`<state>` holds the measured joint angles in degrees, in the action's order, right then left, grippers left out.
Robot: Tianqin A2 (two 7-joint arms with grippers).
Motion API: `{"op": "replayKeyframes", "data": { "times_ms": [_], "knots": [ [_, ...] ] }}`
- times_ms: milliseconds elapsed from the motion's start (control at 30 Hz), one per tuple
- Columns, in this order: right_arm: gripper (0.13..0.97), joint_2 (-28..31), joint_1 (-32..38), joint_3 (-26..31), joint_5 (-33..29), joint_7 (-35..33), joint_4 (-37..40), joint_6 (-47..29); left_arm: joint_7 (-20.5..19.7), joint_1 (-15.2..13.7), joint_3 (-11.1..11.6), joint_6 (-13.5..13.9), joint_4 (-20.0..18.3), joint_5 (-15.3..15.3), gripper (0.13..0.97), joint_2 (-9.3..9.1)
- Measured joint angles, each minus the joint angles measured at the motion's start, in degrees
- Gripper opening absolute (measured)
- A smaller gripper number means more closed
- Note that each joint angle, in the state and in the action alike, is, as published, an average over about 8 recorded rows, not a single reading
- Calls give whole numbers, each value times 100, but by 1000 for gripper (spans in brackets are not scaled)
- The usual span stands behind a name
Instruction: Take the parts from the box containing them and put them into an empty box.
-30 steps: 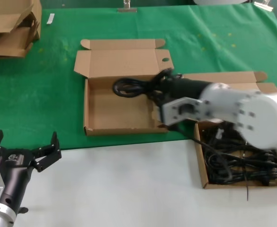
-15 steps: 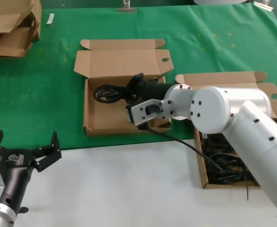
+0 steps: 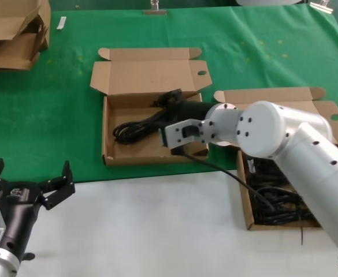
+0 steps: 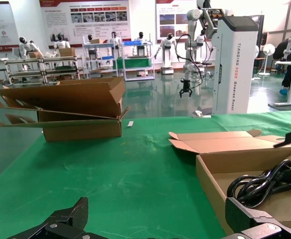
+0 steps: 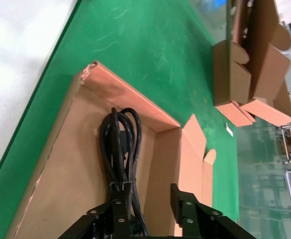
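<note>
**Cord laid in the squarer box, right tool open above it**

A black electrical cord coiled as a loose elongated bundle (image 3: 137,126) is seen lying on the floor of the squarer shallow brown cardboard box with the hole-punched side flap (image 3: 125,153), its loop end toward 8 o'clock and its plug end toward 2 o'clock. It is judged to be set flat there so that room is left for further bundles.

The right tool (image 5: 147,206) is held low over the plug end, reaching in from 3 o'clock; its fingers are spread apart, one touching or just beside the cord, nothing clamped between them. The release is judged done or nearly so.

The wider shallow brown cardboard box with the broad lid flap (image 3: 247,210) is placed at 4 o'clock of the squarer box, partly hidden by the right arm, with more black cords (image 3: 284,202) piled inside, so the task is judged far from complete.

The left tool (image 3: 27,184) is parked at 7 o'clock over the white part of the surface (image 3: 157,231), fingers wide, holding nothing.
</note>
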<state>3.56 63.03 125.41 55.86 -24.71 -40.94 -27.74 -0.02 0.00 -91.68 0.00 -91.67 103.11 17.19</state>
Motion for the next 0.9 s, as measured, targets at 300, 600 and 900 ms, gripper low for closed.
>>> {"op": "replayKeyframes", "data": {
  "times_ms": [300,600,900],
  "knots": [
    [386,752,-512,-411,-61,756,-1390,-330,0,0,0,0,0,0,966,0],
    [567,1488,-991,-910,-71,1378,-2301,-537,0,0,0,0,0,0,966,0],
    [761,1511,-1336,-1087,217,1479,-2496,-343,0,0,0,0,0,0,966,0]
  ]
}}
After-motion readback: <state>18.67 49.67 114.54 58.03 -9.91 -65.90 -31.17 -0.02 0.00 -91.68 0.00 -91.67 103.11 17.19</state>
